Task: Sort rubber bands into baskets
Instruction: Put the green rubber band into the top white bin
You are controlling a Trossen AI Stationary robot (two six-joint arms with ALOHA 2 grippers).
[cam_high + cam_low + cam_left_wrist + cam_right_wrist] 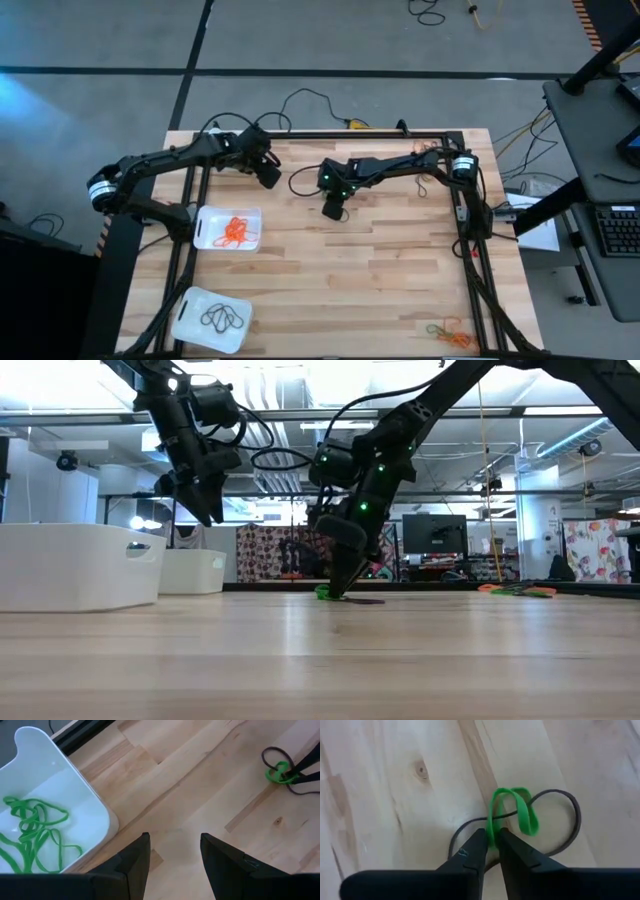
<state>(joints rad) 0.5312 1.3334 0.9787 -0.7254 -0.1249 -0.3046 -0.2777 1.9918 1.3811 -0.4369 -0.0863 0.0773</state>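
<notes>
My right gripper (491, 845) is down at the table's middle (333, 208), shut on a green rubber band (512, 812) that crosses a dark rubber band (565, 827) lying on the wood. My left gripper (172, 850) is open and empty, held above the table (210, 510) at the far left (268, 172). Beside it stands a white basket (95, 805) holding green bands (30, 835). A second basket (205, 222) holds orange bands (237, 232). A third (190, 320) holds black bands (222, 318). My right gripper pinches one side of the green band's loop (492, 826) between its two fingertips. The fingers come from above, slanting down to the table (340, 585). The rest of the loop arches ahead of the fingers and rests on the wood, over the dark band.
A loose heap of orange and green bands (450, 332) lies at the table's near right corner; the low view (520, 590) shows another, at the far right. A black frame rail (470, 220) runs along the table's sides. Black cables (300, 100) trail over the far edge.
</notes>
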